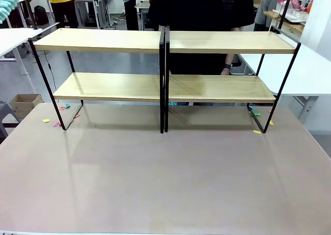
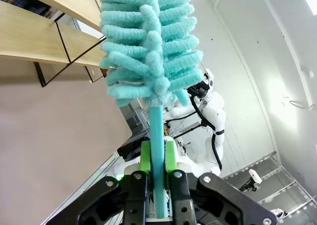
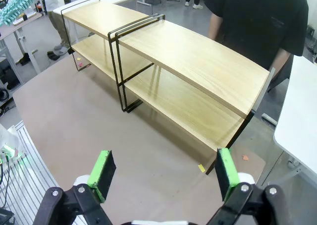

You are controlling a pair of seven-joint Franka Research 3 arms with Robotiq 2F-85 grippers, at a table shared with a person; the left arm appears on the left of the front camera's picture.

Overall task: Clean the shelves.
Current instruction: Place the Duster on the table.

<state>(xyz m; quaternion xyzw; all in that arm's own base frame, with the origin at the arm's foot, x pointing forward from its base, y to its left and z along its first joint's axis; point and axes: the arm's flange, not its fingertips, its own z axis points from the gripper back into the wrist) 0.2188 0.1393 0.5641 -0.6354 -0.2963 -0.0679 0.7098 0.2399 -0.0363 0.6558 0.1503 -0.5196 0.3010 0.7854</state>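
Shelves (image 1: 164, 85) at far half of brown table (image 1: 165, 178), two units joined side by side at a black middle frame, two tiers of light wooden boards each, all boards bare. Black legs standing on the tabletop. Same rack seen at an angle in right wrist view (image 3: 163, 76), running from upper left to lower right, and at top left in left wrist view (image 2: 44, 31).

Small coloured paper scraps (image 1: 58, 122) on table by left leg, pink, yellow and blue; more by right leg (image 1: 257, 131), yellow and green. One yellow scrap (image 3: 201, 168) beside near leg in right wrist view.

Left gripper (image 2: 158, 160) clamped shut on handle of turquoise chenille duster (image 2: 151, 41), fluffy head up, well apart from the shelves. Duster head also at top left corner in front view (image 1: 11, 1) and in right wrist view (image 3: 20, 4).

Right gripper (image 3: 163, 173) wide open, green pads (image 3: 103, 171) far apart, nothing between, hovering above near table edge, short of the rack.

Person in black top (image 1: 201, 7) behind shelves at far side, hand with a dark wristband (image 1: 226, 69) behind right unit. Cardboard box (image 1: 23, 104) on floor at left. White tables (image 1: 315, 74) to either side.
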